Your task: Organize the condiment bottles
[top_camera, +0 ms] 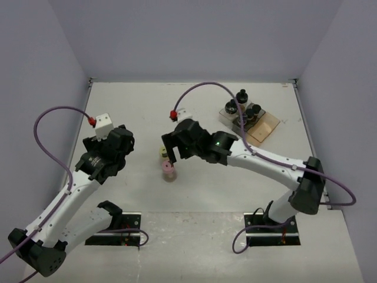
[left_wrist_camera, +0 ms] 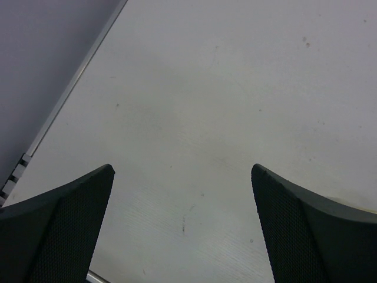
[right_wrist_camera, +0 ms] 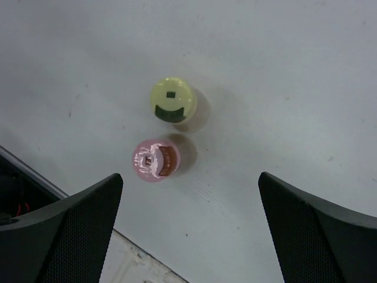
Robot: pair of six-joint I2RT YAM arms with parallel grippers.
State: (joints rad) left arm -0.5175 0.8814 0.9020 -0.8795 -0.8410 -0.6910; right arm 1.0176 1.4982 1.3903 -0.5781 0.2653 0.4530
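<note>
Right wrist: right gripper (right_wrist_camera: 189,177) spread over upright pink-capped jar (right_wrist_camera: 155,160) and yellow-capped jar (right_wrist_camera: 172,101)

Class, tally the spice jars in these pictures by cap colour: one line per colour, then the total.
Dark-capped jars: 5
Pink-capped jar: 1
Pale-yellow-capped jar: 1
Total: 7
</note>
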